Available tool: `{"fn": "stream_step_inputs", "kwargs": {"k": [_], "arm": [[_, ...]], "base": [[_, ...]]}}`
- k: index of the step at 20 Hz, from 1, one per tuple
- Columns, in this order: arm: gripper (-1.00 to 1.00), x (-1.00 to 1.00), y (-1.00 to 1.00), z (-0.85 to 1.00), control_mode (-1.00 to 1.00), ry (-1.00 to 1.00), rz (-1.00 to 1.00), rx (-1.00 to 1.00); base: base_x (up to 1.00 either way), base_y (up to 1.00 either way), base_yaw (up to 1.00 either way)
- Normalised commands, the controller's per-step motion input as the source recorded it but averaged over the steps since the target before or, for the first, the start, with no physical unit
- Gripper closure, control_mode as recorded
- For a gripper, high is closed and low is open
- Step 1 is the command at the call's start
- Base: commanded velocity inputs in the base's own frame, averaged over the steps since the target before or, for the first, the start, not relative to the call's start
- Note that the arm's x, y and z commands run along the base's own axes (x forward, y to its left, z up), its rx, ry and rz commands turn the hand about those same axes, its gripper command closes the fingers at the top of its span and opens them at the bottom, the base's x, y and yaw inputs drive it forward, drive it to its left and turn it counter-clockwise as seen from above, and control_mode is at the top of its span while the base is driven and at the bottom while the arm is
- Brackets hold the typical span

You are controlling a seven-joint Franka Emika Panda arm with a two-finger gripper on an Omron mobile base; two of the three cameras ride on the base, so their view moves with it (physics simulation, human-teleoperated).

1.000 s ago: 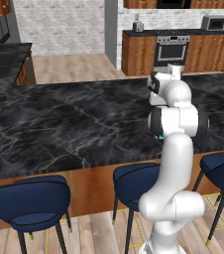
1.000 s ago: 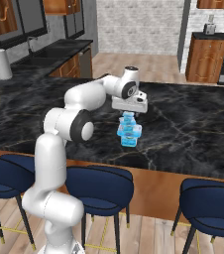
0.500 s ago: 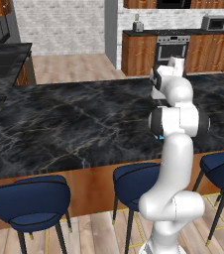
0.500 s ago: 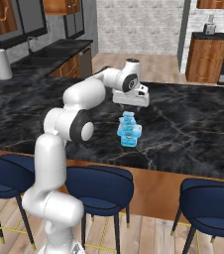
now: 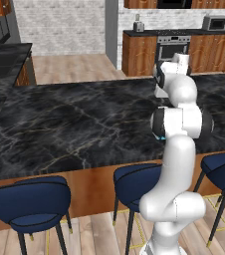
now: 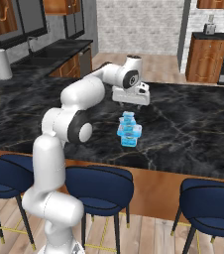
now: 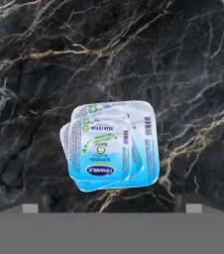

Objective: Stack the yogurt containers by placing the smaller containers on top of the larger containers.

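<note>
- The tabletop (image 6: 193, 119) is black marble with pale and gold veins, running across the kitchen island; it also shows in the left base view (image 5: 74, 124) and as the backdrop of the hand view (image 7: 39, 59)
- Blue stools (image 6: 99, 186) stand along the near side of the island, over a wooden floor (image 5: 99, 234)
- The white arm (image 6: 69, 114) rises from the base, bends at a dark joint and reaches out over the marble
- A paper towel roll (image 6: 1, 63) stands upright on the far counter at the left, well apart from the work
- The end effector (image 6: 130, 103) hangs just above the stack, apart from it; in the hand view its two finger tips (image 7: 30, 205) sit wide apart at the bottom, spread open and holding nothing
- The yogurt containers (image 6: 129, 130) stand as one stack on the marble, near the middle of the island
- The largest tub (image 7: 146, 144) is at the bottom, its white top showing past the others
- The middling tub (image 7: 67, 149) lies on it, turned a little askew so its edge sticks out to one side
- The smallest tub (image 7: 101, 149) sits on top, label facing the camera
</note>
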Motion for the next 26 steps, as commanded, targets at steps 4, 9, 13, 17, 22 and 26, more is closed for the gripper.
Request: {"fn": "stream_step_inputs", "kwargs": {"k": [4, 9, 13, 17, 22, 26], "arm": [[-1.00, -0.56, 0.00, 0.05, -1.00, 0.00, 0.00, 0.00], [-1.00, -0.63, 0.00, 0.01, -1.00, 0.00, 0.00, 0.00], [-1.00, -0.59, 0.00, 0.03, -1.00, 0.00, 0.00, 0.00], [-1.00, -0.57, 0.00, 0.01, -1.00, 0.00, 0.00, 0.00], [-1.00, -0.57, 0.00, 0.00, -1.00, 0.00, 0.00, 0.00], [-1.00, -0.51, 0.00, 0.01, -1.00, 0.00, 0.00, 0.00]], "base": [[0.00, 0.00, 0.00], [0.00, 0.00, 0.00], [0.00, 0.00, 0.00], [0.00, 0.00, 0.00], [0.00, 0.00, 0.00], [0.00, 0.00, 0.00]]}}
